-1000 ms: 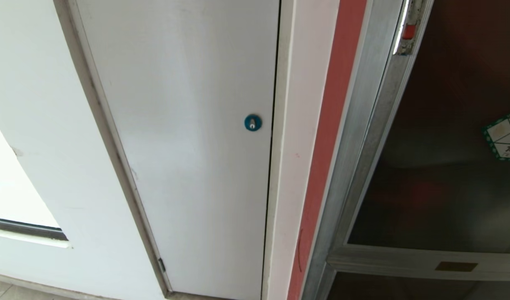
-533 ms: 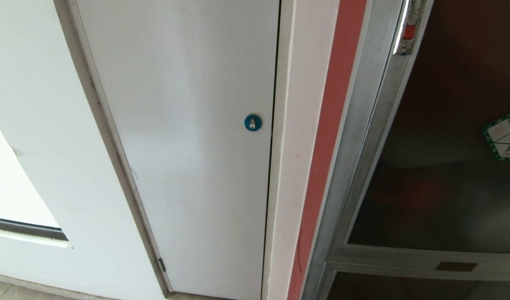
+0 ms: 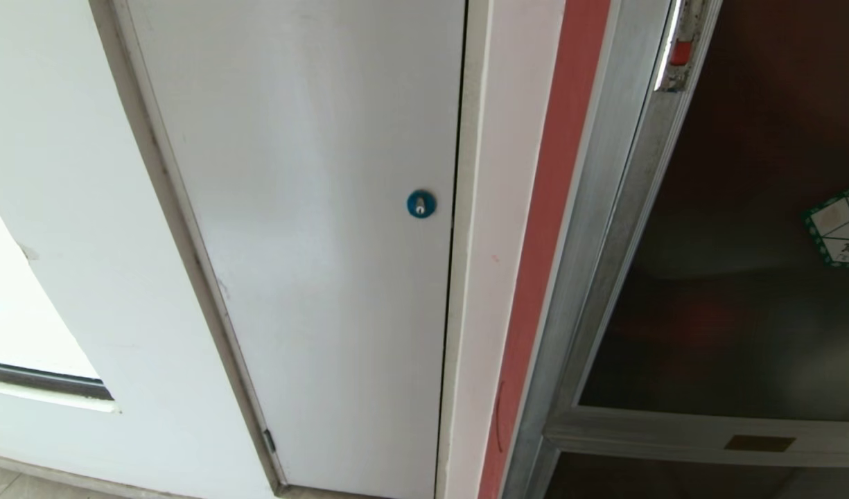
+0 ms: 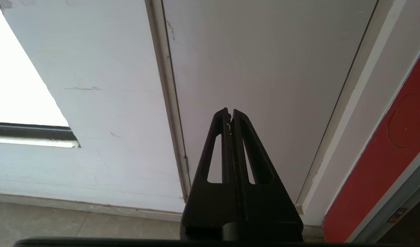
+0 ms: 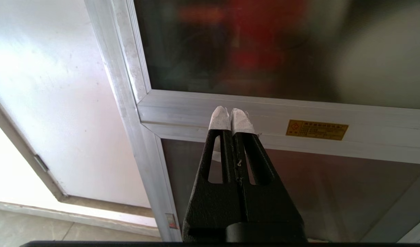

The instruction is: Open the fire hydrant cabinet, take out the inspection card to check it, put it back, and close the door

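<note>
The fire hydrant cabinet (image 3: 590,229), framed in silver aluminium, fills the right of the head view. Its door (image 3: 743,312) is a dark tinted glass panel, shut, with a green-bordered white sticker (image 3: 838,225) and a small red latch (image 3: 680,52) at its upper left edge. Red shapes show dimly through the glass (image 5: 264,44). My right gripper (image 5: 231,113), its tips wrapped in white, is shut and empty in front of the door's lower frame rail (image 5: 367,116). My left gripper (image 4: 229,111) is shut, empty, facing the plain white door (image 4: 264,68). The inspection card is out of view. Neither arm shows in the head view.
A plain white door (image 3: 313,242) with a round blue lock (image 3: 421,204) stands left of the cabinet, with a white jamb and a red strip (image 3: 545,229) between them. A yellow label (image 5: 316,129) sits on the rail. Tiled floor (image 4: 59,223) runs below.
</note>
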You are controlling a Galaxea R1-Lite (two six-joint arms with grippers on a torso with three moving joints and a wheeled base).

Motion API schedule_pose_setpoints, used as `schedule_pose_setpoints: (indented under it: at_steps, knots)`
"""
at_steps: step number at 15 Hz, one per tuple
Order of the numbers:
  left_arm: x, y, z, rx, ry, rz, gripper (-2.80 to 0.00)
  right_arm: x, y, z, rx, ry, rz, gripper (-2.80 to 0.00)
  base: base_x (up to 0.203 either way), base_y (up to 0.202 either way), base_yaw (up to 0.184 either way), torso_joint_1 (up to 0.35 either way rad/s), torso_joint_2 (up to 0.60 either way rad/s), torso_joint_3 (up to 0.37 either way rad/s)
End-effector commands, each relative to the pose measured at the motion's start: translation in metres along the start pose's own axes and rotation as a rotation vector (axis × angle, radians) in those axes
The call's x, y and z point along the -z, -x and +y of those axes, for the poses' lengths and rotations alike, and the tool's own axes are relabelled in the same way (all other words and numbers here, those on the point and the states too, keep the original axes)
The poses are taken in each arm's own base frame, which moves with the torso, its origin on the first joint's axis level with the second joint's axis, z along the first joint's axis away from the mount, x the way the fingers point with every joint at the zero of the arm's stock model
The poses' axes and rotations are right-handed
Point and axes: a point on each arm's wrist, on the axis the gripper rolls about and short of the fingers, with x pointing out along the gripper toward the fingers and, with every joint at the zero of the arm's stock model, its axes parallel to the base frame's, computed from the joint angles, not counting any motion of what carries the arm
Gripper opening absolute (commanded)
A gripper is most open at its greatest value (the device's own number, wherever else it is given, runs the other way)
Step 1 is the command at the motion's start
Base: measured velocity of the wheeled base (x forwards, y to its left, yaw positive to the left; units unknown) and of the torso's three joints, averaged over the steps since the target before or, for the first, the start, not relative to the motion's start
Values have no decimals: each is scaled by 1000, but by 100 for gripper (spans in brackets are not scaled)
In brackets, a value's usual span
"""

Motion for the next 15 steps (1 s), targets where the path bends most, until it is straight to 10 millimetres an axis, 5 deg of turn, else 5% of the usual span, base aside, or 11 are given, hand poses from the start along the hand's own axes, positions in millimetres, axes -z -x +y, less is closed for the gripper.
schedule_pose_setpoints:
  at_steps: [1,15]
  knots:
    - [4,-1,0,1,0,14,-280,1,0,0,-1,-1,2,-280,0,0,0,0,0,0]
    - [4,-1,0,0,0,14,-280,1,0,0,-1,-1,2,-280,0,0,0,0,0,0]
